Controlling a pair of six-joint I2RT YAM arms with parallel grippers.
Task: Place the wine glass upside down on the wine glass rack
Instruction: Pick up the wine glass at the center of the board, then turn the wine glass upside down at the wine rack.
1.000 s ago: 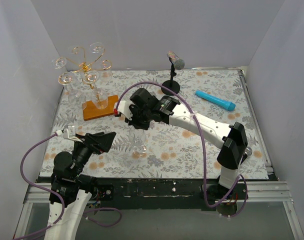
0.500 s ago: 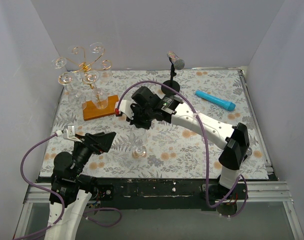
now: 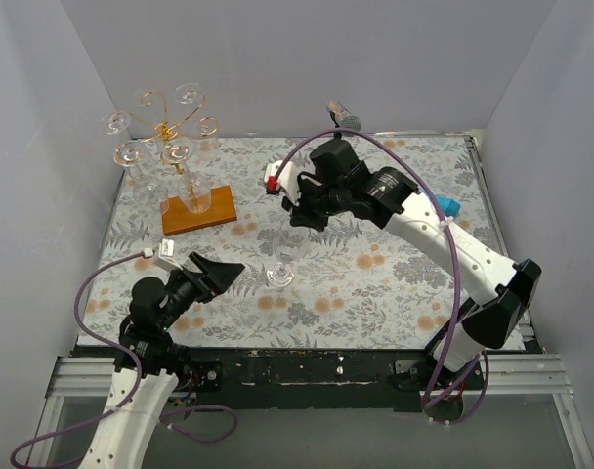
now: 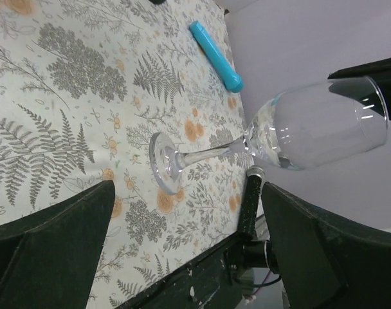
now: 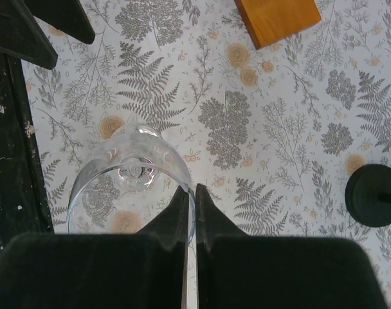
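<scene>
Right wrist: pinching the glass [image 5: 128, 170] by its rim in the almost-closed right tool [image 5: 190, 193], toward the tabletop's [image 5: 279, 148] near edge; likely light, slippery, breakable. Holding the left tool [image 4: 188, 187] wide, empty.

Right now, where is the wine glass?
Top view: the wine glass is upright mid-table, rim pinched in the right gripper, with the open left gripper to its left.
</scene>
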